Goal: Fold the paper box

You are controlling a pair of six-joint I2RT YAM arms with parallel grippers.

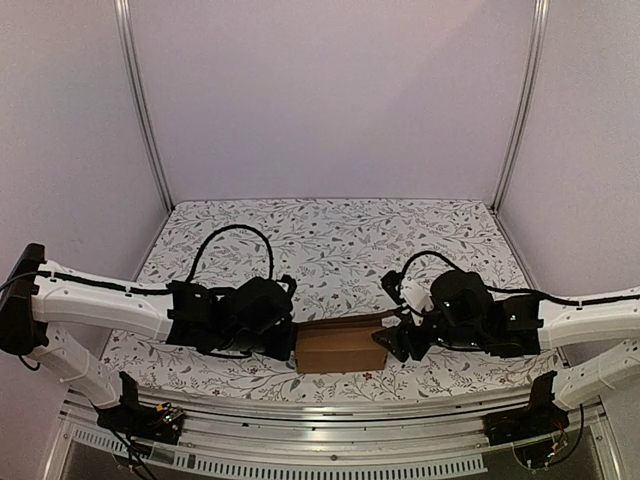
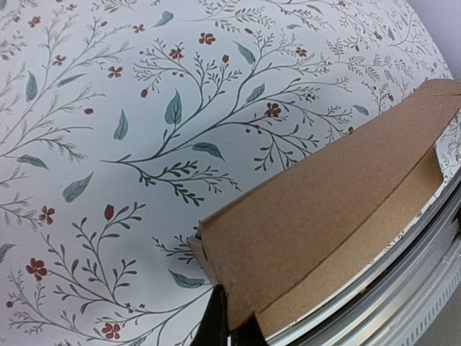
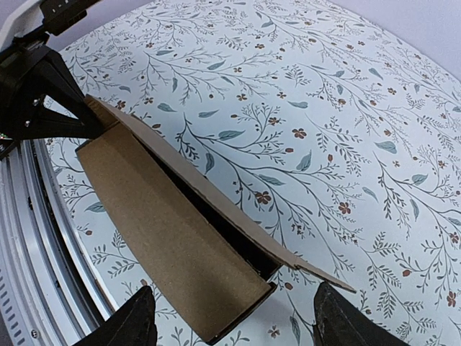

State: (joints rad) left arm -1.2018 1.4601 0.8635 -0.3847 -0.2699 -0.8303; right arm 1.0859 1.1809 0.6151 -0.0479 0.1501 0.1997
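The paper box (image 1: 340,346) is a plain brown carton lying lengthwise near the table's front edge, between my two grippers. My left gripper (image 1: 289,342) is at its left end. In the left wrist view the gripper (image 2: 232,326) is shut, its dark fingertips pinching the near corner of the paper box (image 2: 324,209). My right gripper (image 1: 392,340) is at the right end. In the right wrist view it (image 3: 238,323) stands open, its fingers (image 3: 137,321) wide on either side of the box's end (image 3: 166,231). A long flap (image 3: 216,191) stands up along the far side over a dark gap.
The floral table cover (image 1: 340,240) stretches back to pale walls. A metal rail (image 1: 320,412) runs along the near edge just in front of the box, also seen in the left wrist view (image 2: 403,288) and the right wrist view (image 3: 29,238). Black cables (image 1: 235,235) loop above both wrists.
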